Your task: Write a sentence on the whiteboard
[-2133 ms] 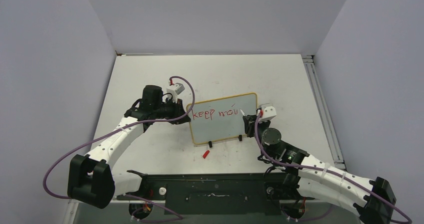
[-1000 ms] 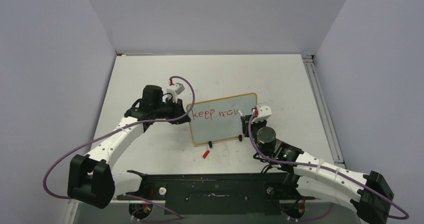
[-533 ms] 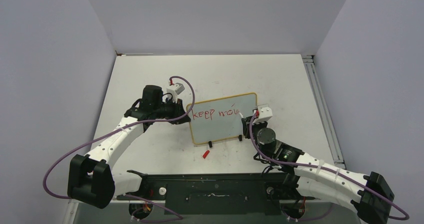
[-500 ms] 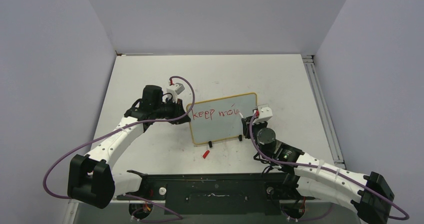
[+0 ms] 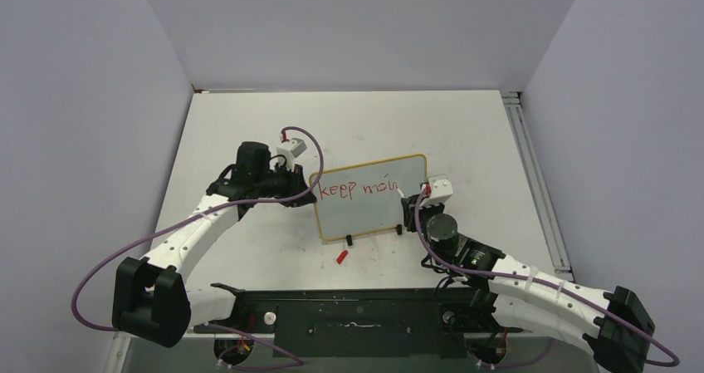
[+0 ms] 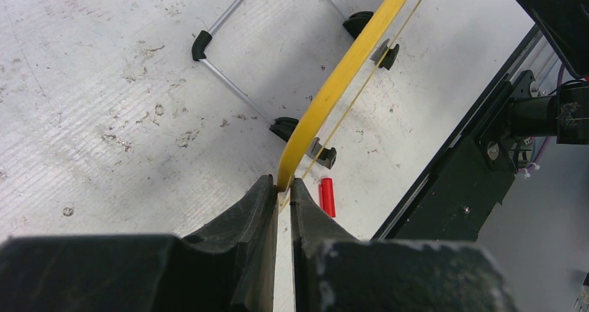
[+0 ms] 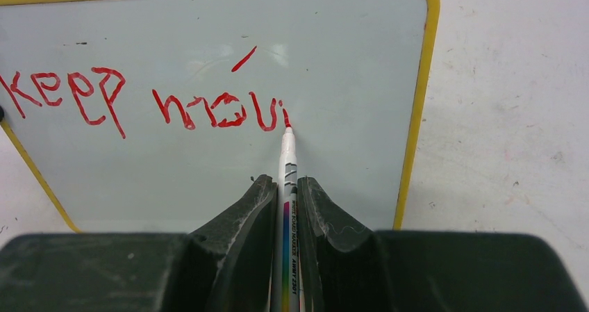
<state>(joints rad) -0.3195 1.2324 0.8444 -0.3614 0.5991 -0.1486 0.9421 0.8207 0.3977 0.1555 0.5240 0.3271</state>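
Right wrist view: the right gripper (image 7: 285, 181) is clamped tight on a marker (image 7: 287, 149). The barrel runs straight out between the fingers, and the red tip touches the board (image 7: 208, 180) just past the last stroke. The sentence (image 7: 167, 107) reads "keep movi" in red, one line across the upper half of the face, with a stray red dash above the second word.

Over to the left wrist view: the left gripper (image 6: 284, 185) is pinched closed on the board's yellow frame (image 6: 347, 62), seen edge-on. Black feet (image 6: 323, 156) rest on the table (image 6: 104, 117), a wire stand (image 6: 233, 89) is on the far side of the frame, and a red cap (image 6: 326, 196) lies just near of the feet.

From the top view, the board stands mid-table between the two arms, facing the near edge. The left gripper holds its left edge, and the right gripper is at its right part.
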